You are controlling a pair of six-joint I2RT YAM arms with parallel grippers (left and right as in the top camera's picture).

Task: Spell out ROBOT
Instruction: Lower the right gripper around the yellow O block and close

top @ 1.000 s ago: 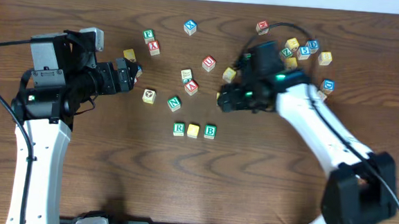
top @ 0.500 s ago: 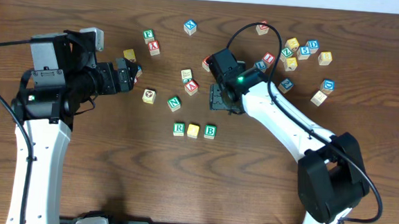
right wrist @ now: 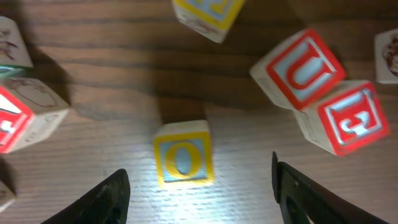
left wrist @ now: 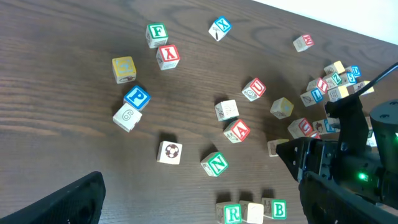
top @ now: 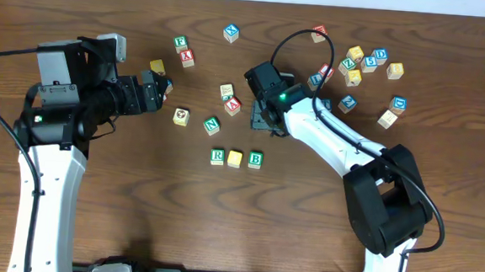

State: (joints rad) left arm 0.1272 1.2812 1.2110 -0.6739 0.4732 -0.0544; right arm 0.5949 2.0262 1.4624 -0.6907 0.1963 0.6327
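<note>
Swinging in from the cluster at 2 o'clock on the desk (top: 93,228), the right arm now hangs over the scattered cubes near the middle, and its jaws have come somewhat closer together than a second ago. The right tool (top: 263,116) is spread, one finger to each side of a yellow-framed O cube (right wrist: 183,160) that sits flat on the wood, with a sliver of desk showing on both sides, so nothing is gripped yet. Red-lettered U (right wrist: 298,67) and E (right wrist: 345,118) cubes lie at 2 o'clock of it in the wrist view, close but not in the way of the fingers. The left tool (top: 159,91) has not shifted; it hovers wide and empty at the 9 o'clock side, above a few stray cubes. At 6 o'clock of the desk's middle a short row is laid out: the green R (top: 217,156), a yellow cube (top: 235,158) touching or just beside it, then the green B (top: 255,160). I judge the word three letters along, with the O cube under the right tool, up at 12 to 1 o'clock of the B, meant for the fourth place. After that a T is needed at the 3 o'clock end; I cannot pick it out for certain among the blue-lettered cubes.
</note>
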